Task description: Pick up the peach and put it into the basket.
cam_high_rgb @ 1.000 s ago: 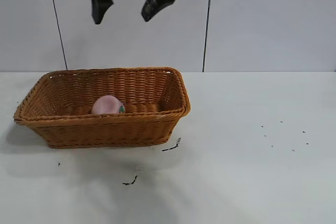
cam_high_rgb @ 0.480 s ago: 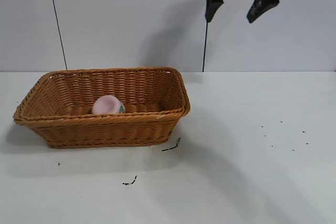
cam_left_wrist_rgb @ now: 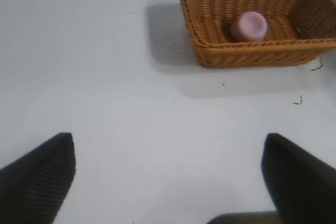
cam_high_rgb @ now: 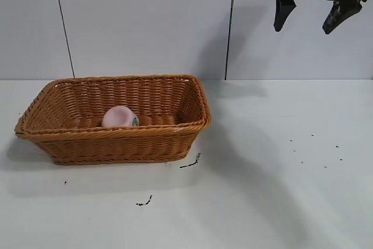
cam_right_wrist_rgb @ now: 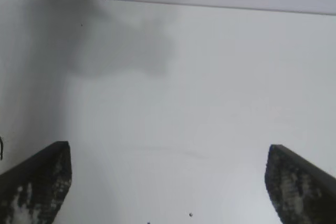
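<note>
The pale-pink peach lies inside the orange-brown wicker basket at the table's left. It also shows in the left wrist view, resting in the basket. My right gripper hangs open and empty high at the upper right, well away from the basket. Its wrist view shows the gripper open over bare table. My left gripper is open and empty, far from the basket, and is out of the exterior view.
Small dark scraps lie on the white table in front of the basket, and fine specks sit at the right. A grey panelled wall stands behind the table.
The open right gripper has moved from above the basket to the upper right. The peach and basket have not moved.
</note>
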`<action>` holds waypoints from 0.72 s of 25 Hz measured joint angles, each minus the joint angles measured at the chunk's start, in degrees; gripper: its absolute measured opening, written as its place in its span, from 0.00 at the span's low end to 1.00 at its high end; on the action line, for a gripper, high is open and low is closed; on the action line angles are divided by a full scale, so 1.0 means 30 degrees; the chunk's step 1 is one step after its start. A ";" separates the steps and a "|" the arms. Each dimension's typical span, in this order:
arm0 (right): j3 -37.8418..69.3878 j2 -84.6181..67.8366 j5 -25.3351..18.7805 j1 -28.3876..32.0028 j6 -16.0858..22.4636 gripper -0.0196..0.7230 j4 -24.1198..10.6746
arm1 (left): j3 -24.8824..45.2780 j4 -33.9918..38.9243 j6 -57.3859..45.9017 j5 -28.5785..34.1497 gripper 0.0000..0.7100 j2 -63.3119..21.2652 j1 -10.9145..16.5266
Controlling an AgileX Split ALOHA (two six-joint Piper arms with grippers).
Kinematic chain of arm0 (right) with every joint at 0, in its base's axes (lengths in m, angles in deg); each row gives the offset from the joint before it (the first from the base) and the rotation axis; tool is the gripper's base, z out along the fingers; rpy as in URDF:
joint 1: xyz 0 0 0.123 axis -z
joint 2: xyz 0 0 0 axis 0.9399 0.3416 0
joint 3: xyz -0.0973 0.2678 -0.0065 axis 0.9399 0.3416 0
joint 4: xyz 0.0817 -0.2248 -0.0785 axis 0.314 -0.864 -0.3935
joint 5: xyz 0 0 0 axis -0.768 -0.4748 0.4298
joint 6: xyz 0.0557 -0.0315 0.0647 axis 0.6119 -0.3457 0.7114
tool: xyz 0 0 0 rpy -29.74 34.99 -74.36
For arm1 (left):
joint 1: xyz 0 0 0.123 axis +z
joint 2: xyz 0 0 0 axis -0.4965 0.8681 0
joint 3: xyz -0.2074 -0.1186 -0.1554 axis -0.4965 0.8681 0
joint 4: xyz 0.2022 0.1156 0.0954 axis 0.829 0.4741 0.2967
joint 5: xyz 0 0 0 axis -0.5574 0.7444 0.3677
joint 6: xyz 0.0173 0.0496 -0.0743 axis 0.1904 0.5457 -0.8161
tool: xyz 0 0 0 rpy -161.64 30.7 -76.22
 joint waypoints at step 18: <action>1.2154 -1.3972 -0.0015 0.0000 0.0431 0.96 0.0742 | 0.0000 0.0000 0.0000 0.0000 0.98 0.0000 0.0000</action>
